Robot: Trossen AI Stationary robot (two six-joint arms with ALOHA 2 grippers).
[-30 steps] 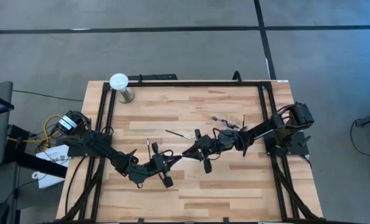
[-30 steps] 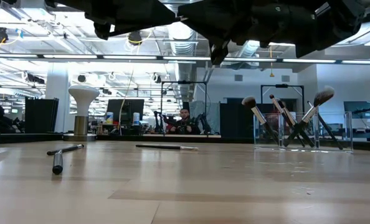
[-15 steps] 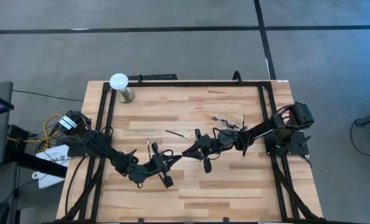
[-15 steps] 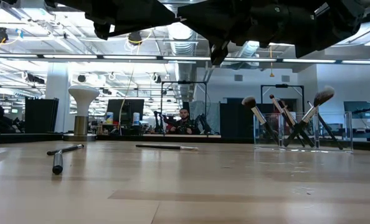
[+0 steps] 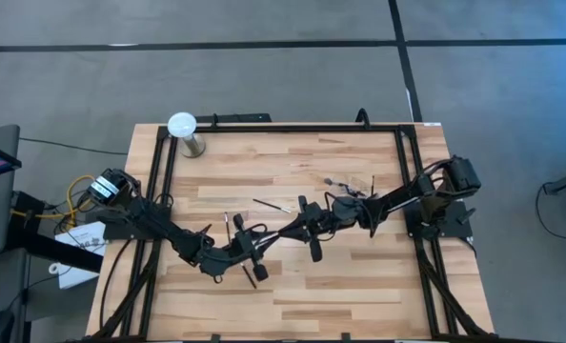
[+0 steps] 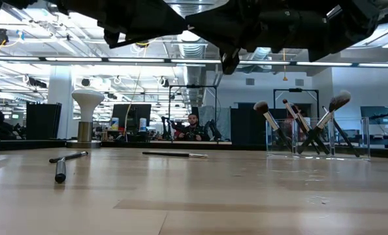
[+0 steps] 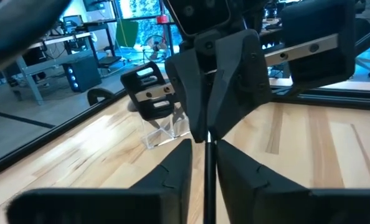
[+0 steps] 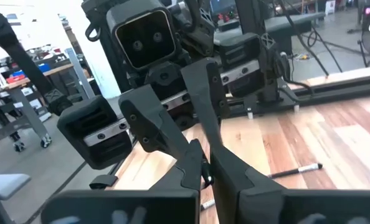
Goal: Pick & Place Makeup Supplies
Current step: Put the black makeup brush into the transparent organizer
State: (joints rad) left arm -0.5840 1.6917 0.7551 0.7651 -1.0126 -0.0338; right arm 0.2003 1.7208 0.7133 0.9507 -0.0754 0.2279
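Left gripper (image 5: 264, 242): hanging above the middle of the table, its fingers (image 7: 172, 171) opening around a thin dark brush (image 7: 208, 180), which is running up between them.
Right gripper (image 5: 289, 232): meeting the left one tip to tip over the table's middle, its fingers (image 8: 235, 174) closing on the other end of the same brush (image 8: 205, 174).
Held brush: being gripped by the right arm as the left lets go, well above the wood in the low view, hidden there behind the dark arms.
Way between: the two arms are crossing the middle of the table (image 5: 293, 286) and blocking the high view of the boards under them.
Loose brushes: one is lying flat beside the grippers, toward the far edge (image 5: 270, 204); another is lying near the left arm (image 5: 227, 227); in the low view a dark handle (image 6: 60, 171) is resting nearer the camera.
Clear holder (image 6: 317, 138): standing by the right arm, with several brushes (image 6: 267, 117) leaning in it, heads up.
White globe (image 5: 182, 124): sitting on its metal base at the far left corner, well apart.
Room behind: a person (image 6: 193, 126) is sitting beyond the table.
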